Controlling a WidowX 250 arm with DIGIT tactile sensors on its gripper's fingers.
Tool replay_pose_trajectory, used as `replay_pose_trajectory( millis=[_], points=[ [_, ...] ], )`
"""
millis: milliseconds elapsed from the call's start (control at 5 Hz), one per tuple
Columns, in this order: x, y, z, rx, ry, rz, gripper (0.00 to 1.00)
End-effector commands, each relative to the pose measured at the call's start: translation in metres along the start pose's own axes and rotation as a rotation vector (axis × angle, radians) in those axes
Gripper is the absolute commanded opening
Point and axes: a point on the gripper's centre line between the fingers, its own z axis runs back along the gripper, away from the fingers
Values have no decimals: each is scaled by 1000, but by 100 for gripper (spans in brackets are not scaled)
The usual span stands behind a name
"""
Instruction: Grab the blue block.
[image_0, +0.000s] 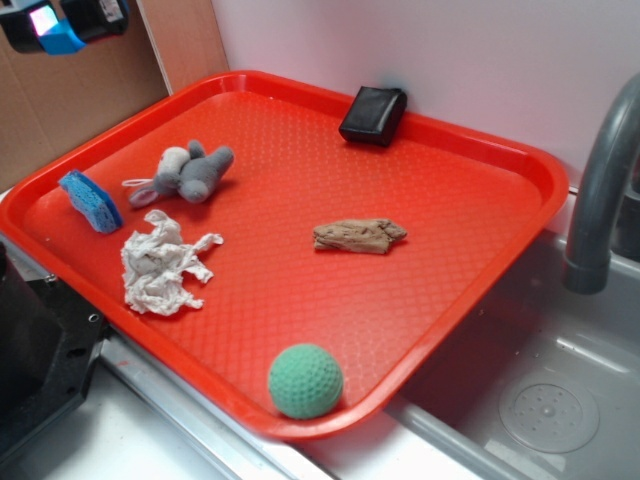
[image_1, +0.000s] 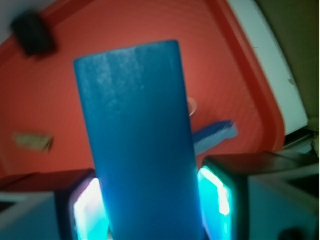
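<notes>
Between the tool (image_1: 147, 205) pads, the blue block (image_1: 137, 140) sits clamped (exterior shows only a blue corner).

gripper (image_0: 55, 28) top left corner, raised above the tray, holding blue block (image_0: 60, 38) | red tray (image_0: 480, 290) | sponge (image_0: 90, 200) left edge | plush mouse (image_0: 190, 173) far left | crumpled tissue (image_0: 160, 262) near left | brown scrap (image_0: 358, 236) centre | black pad (image_0: 373, 115) far rim | green ball (image_0: 305, 381) near rim | faucet (image_0: 600, 190) right

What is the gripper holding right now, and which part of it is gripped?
The gripper holds the blue block, clamped on two opposite sides at its near end; the rest of the block sticks out above the red tray.
</notes>
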Motion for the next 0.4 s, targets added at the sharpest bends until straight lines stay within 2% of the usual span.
replay_pose_trajectory(
  millis=[0,200],
  points=[
    [7,-16,-5,61,-152,-175,0],
    [21,-19,-14,70,-135,-153,0]
  ],
)
